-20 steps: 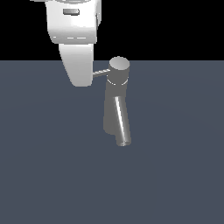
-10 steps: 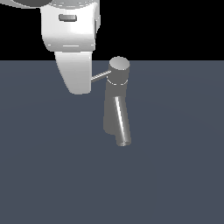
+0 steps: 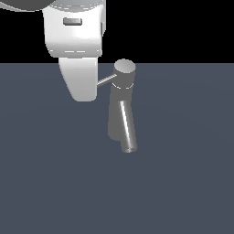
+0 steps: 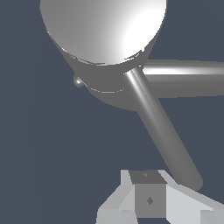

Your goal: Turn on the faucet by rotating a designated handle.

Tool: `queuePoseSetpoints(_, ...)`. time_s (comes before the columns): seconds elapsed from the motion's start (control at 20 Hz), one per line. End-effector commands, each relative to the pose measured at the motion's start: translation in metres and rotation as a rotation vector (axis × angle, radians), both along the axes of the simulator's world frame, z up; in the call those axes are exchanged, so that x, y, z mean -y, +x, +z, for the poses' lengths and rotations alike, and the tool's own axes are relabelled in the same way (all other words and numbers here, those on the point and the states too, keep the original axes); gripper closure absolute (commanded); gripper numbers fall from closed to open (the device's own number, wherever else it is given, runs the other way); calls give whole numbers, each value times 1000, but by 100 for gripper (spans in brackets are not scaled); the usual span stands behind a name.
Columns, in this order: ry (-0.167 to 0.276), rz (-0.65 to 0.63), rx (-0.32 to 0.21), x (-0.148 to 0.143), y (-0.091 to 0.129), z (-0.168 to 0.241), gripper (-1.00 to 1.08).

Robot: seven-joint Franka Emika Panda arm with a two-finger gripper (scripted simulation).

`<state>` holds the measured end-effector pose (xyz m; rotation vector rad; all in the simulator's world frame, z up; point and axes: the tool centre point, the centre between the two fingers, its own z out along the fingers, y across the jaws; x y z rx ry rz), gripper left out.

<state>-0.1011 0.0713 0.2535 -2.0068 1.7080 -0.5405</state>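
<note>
From the wrist view the tool (image 4: 151, 199) sits just beside the free end of the handle (image 4: 164, 131); whether it is clenched cannot be told. Beyond, the faucet (image 3: 122, 109) stands upright on the table (image 3: 183, 183), rod toward the exterior view's left.

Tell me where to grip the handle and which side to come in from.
Grip the handle near its free tip, far from the cap of the faucet: the thin straight rod gives most leverage there. Approach from the exterior view's left, where it sticks out. The gripper sits right by that tip in the wrist view.
</note>
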Motion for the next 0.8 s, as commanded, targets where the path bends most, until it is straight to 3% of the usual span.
queuePoseSetpoints(0.0,1,-18,-5,11,-3,-4,108)
queuePoseSetpoints(0.75,1,-21,-7,25,-14,-13,108)
